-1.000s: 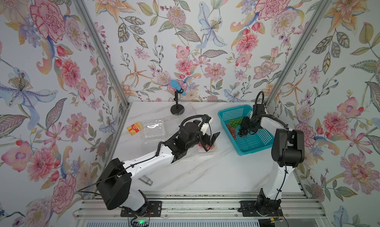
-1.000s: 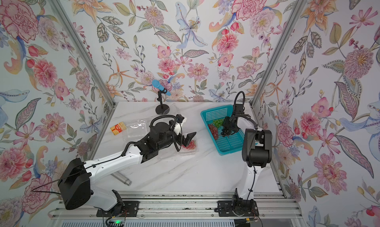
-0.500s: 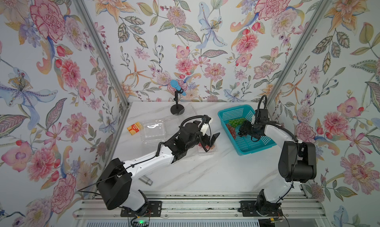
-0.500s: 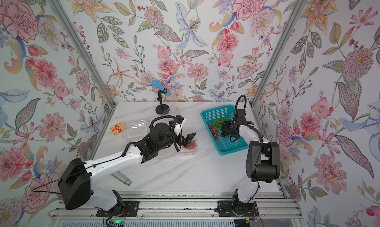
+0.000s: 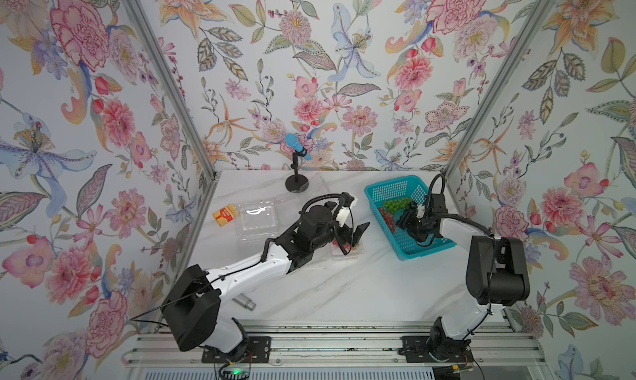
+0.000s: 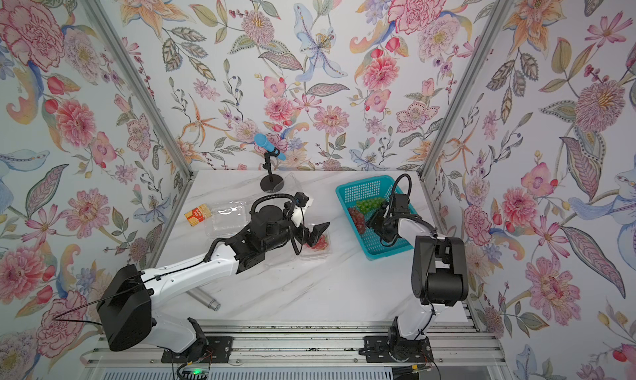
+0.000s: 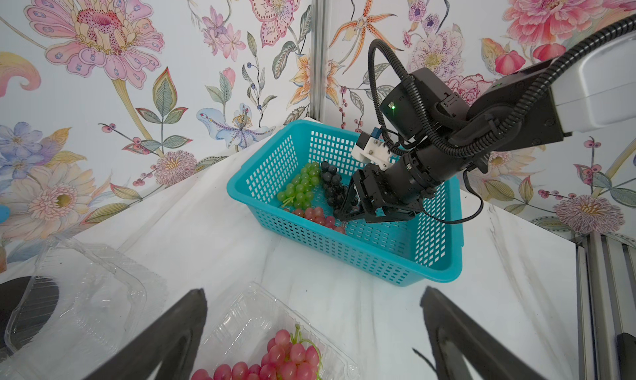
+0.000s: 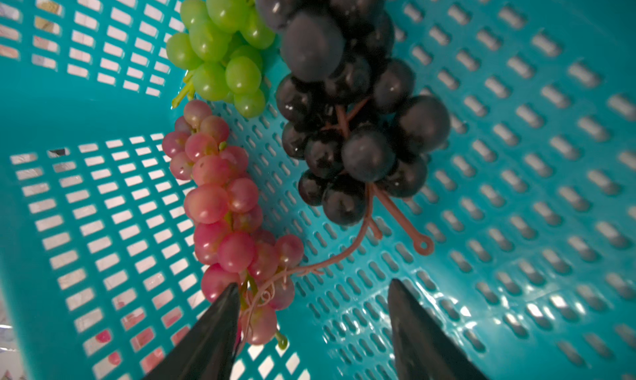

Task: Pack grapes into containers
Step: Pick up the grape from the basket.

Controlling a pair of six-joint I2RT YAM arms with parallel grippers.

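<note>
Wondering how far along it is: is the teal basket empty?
No, the teal basket holds a green bunch, a dark bunch and a red bunch of grapes.

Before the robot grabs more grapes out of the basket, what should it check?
1. Is the right pincer open: ok, nothing held.
2. Grapes left in the basket: ok, the green bunch, dark bunch and red bunch lie inside.
3. Bunch centred in the right pincer: not ok, the red bunch's end lies by one finger.
4. Is the left pincer out of the way: ok, open over the box holding a pink bunch.
5. Lid of the empty box open: cannot tell.
</note>
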